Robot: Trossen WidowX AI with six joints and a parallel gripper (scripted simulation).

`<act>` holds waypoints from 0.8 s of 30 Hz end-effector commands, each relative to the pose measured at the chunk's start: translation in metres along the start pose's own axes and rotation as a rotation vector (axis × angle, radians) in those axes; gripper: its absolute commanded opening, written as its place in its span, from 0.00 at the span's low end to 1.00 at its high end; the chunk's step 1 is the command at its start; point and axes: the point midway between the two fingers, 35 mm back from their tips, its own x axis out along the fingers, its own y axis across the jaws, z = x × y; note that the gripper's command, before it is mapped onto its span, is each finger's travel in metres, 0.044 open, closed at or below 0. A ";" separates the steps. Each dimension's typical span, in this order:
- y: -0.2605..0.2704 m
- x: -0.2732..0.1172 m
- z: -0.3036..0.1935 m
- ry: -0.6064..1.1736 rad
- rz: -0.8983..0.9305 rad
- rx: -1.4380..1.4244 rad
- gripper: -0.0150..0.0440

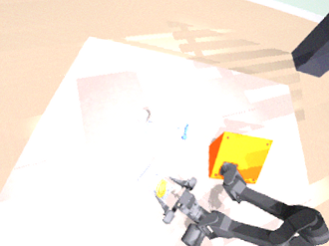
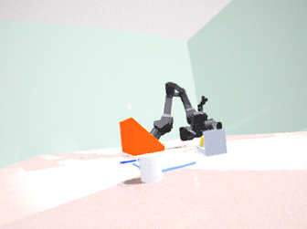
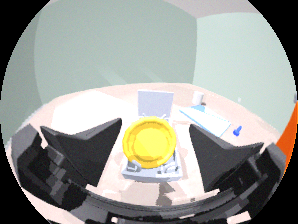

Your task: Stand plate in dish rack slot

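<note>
The yellow plate (image 1: 161, 188) (image 2: 201, 140) (image 3: 149, 142) stands on edge in the pale grey dish rack (image 2: 215, 142) (image 3: 150, 175), its face toward the wrist camera. The rack's tall end panel rises behind it. In the wrist view the plate's lower edge is down at the rack's base between small rails; the exact slot fit is hard to see. My gripper (image 1: 163, 186) (image 3: 156, 124) is open, with one finger on each side of the plate and a visible gap to its rim on both sides.
An orange and yellow wedge-shaped block (image 1: 244, 156) (image 2: 137, 138) (image 3: 288, 140) stands beside the arm. A white cup (image 2: 150, 169) (image 3: 198, 97), a blue-edged flat white item (image 3: 210, 120) and a small blue object (image 1: 185, 132) (image 3: 237, 131) lie beyond the rack.
</note>
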 end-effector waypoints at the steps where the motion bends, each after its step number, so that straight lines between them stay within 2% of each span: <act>1: 0.010 0.000 0.034 0.004 -0.005 0.009 0.93; 9: 0.008 -0.006 0.103 -0.014 0.007 -0.026 0.93; 14: 0.007 -0.004 0.104 -0.009 -0.004 -0.046 0.93; 24: -0.012 0.016 0.108 0.123 -0.173 -0.299 0.93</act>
